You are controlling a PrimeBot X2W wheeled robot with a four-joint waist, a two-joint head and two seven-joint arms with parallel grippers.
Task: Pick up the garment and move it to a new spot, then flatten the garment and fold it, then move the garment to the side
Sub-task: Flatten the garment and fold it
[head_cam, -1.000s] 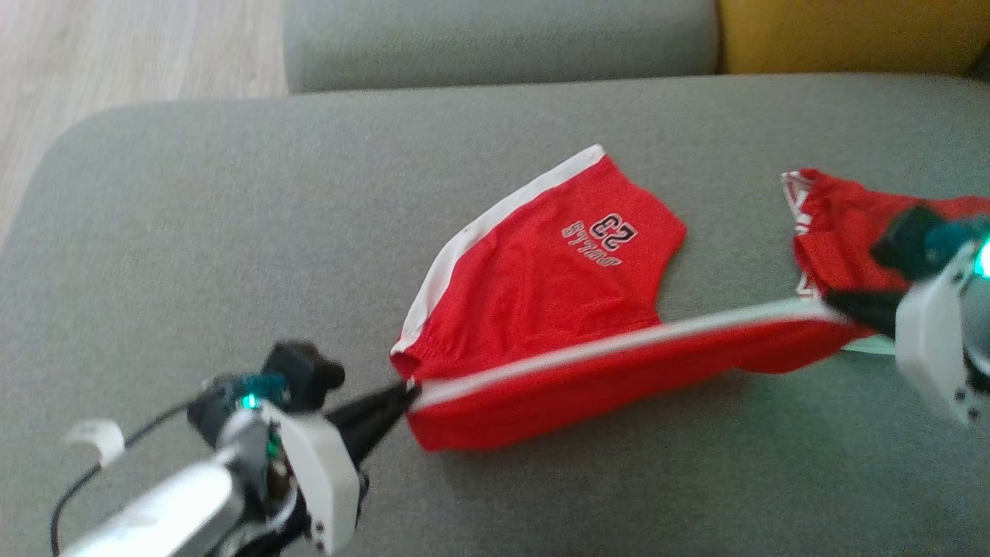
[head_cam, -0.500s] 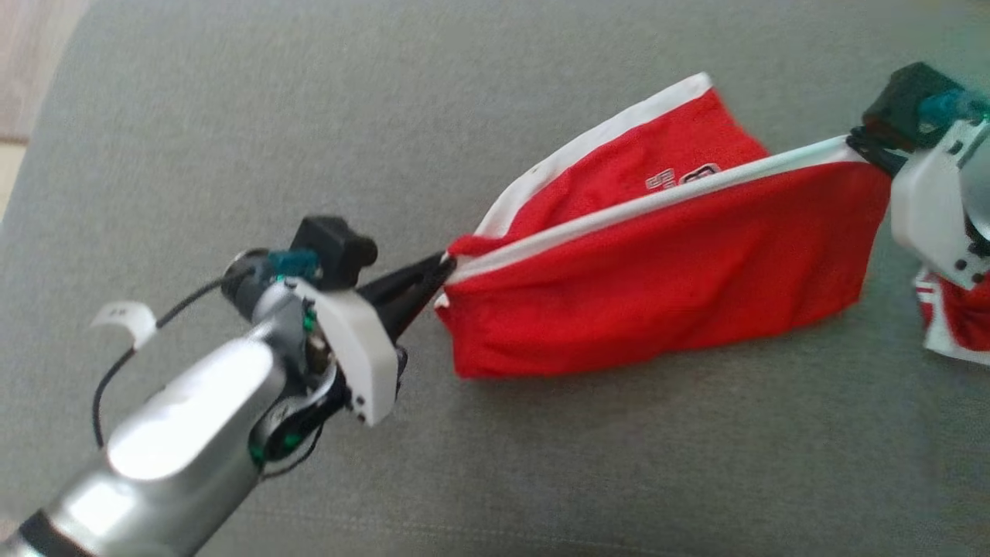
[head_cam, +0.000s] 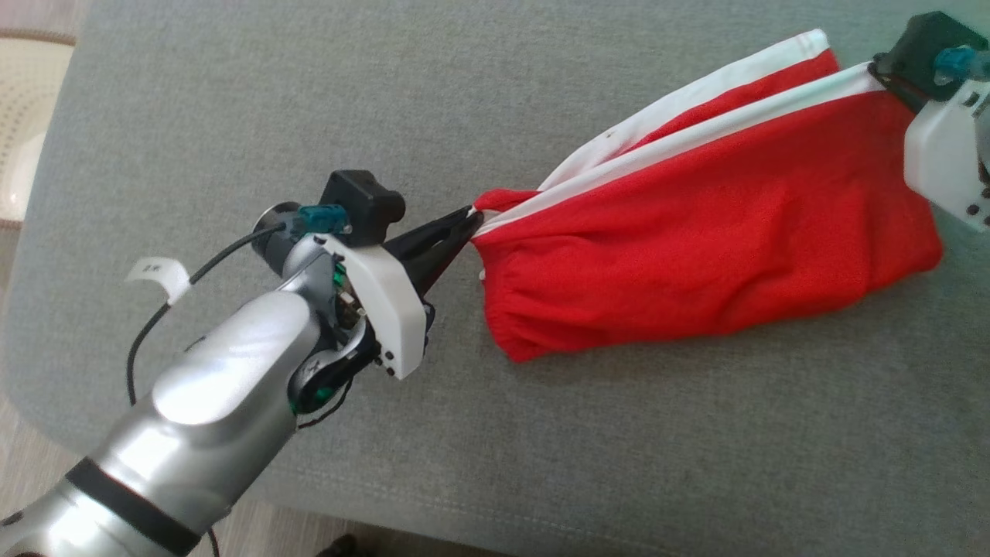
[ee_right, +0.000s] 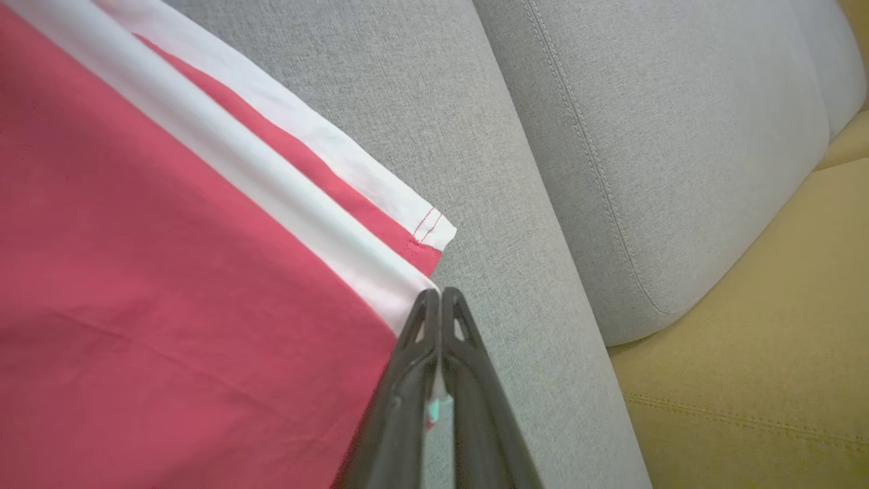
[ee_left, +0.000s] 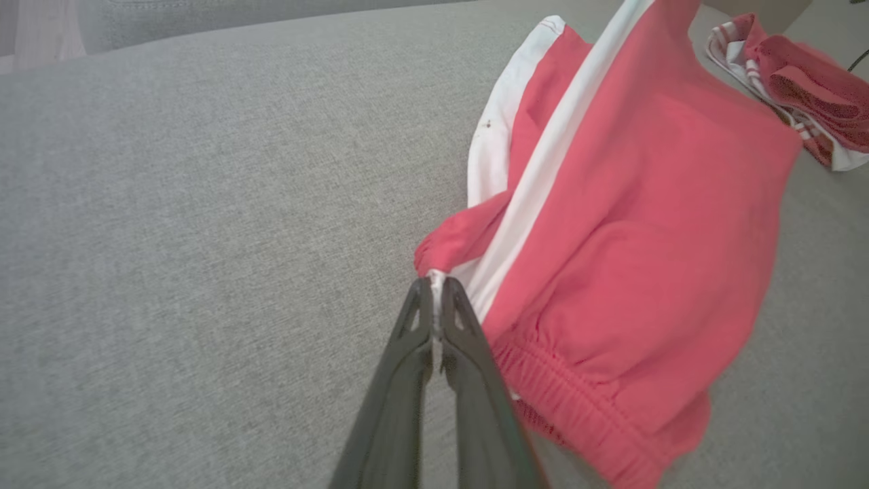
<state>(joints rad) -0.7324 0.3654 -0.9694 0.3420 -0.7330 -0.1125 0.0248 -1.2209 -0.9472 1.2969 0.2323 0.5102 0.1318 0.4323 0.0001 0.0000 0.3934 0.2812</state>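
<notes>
The garment (head_cam: 696,232) is a pair of red shorts with white side stripes, stretched between my two grippers over the grey sofa seat (head_cam: 232,116). My left gripper (head_cam: 468,224) is shut on the waistband end of a white stripe, seen close in the left wrist view with the fingertips (ee_left: 448,305) pinching the cloth (ee_left: 645,204). My right gripper (head_cam: 880,71) is shut on the hem end of the same stripe; in the right wrist view the gripper (ee_right: 440,295) bites the white corner of the shorts (ee_right: 170,272). The held red layer drapes over the second leg, whose white stripe peeks out behind.
A second red and white garment (ee_left: 808,68) lies crumpled beyond the shorts. A grey back cushion (ee_right: 679,136) and a yellow cushion (ee_right: 747,380) stand behind the right gripper. The seat's left edge drops to floor and a pale rug (head_cam: 23,116); its front edge (head_cam: 464,534) is near.
The head camera has tilted down. Both grippers have carried the held stripe edge down and over the far leg, so the red layer now covers the printed number.
</notes>
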